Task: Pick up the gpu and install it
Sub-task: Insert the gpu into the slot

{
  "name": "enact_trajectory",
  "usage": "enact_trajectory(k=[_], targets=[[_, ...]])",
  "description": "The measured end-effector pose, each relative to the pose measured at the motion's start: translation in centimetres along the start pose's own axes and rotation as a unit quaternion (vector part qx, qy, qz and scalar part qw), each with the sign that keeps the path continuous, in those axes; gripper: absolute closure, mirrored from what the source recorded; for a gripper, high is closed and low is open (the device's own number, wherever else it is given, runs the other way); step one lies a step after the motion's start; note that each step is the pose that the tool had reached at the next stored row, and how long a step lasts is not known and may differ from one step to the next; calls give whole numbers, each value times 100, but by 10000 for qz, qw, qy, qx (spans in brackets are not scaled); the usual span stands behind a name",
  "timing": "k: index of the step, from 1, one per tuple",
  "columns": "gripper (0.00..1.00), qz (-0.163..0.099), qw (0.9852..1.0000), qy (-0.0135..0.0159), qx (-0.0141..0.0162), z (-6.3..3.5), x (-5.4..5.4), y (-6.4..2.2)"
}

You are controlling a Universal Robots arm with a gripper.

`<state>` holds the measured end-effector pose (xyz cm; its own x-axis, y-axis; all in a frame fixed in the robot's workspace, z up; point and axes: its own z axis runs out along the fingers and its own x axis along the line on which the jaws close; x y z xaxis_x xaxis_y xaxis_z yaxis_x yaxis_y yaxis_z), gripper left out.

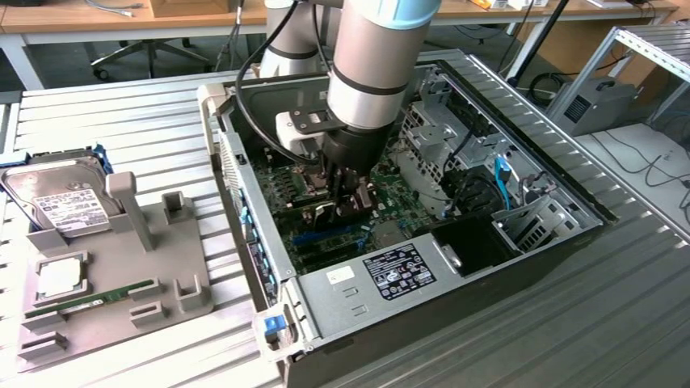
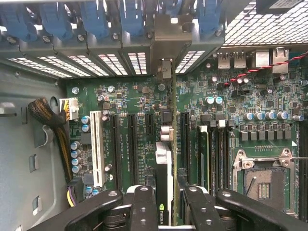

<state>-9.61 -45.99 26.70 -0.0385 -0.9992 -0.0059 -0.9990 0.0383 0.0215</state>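
Bench (image 1: 129,105): ribbed grey metal surface that carries everything; wooden desks and an office chair stand beyond its far edge.
Computer case (image 1: 323,303): open tower lying on its side across the middle of the bench, interior facing up, with a black label on its near silver panel.
Robot arm (image 1: 372,56): grey tubular arm reaching down from the far edge into the open case, a black cable looping beside it.
Fixture tray (image 1: 161,250): grey moulded holder near the bench edge at the exterior view's left, well apart from the case's interior.
Motherboard (image 2: 144,101): green board on the case floor, with long black expansion slots, one white slot and a metal-framed processor socket (image 2: 262,180).
Hard drive (image 1: 70,202): silver with a white label, resting in the tray's far corner.
Gripper (image 1: 342,190): inside the case above the motherboard; in the wrist view its black fingers (image 2: 143,207) press in from both sides, pinching the gpu (image 2: 163,163).
gpu (image 1: 361,204): held on edge, upright over the motherboard among the black slots, its silver end bracket toward the case's rear wall; whether it sits in a slot cannot be told.
Blue latches (image 2: 94,19): a row along the rear wall, above vented slot covers.
RAM stick (image 1: 86,301): narrow and green, standing on its long edge in the tray's near part.
Processor chip (image 1: 61,275): silver square in the tray, between the hard drive and the RAM stick.
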Motion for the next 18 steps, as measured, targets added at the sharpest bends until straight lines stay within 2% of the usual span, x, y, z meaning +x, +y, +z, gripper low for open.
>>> enact_trajectory(k=[4, 5, 7, 18], targets=[[73, -1, 10000, 0, 5, 0, 0, 1], [73, -1, 10000, -1, 23, 0, 0, 2], [73, -2, 9999, -5, 124, 1, 0, 2], [73, 21, 9999, -9, 124, -2, 0, 3]])
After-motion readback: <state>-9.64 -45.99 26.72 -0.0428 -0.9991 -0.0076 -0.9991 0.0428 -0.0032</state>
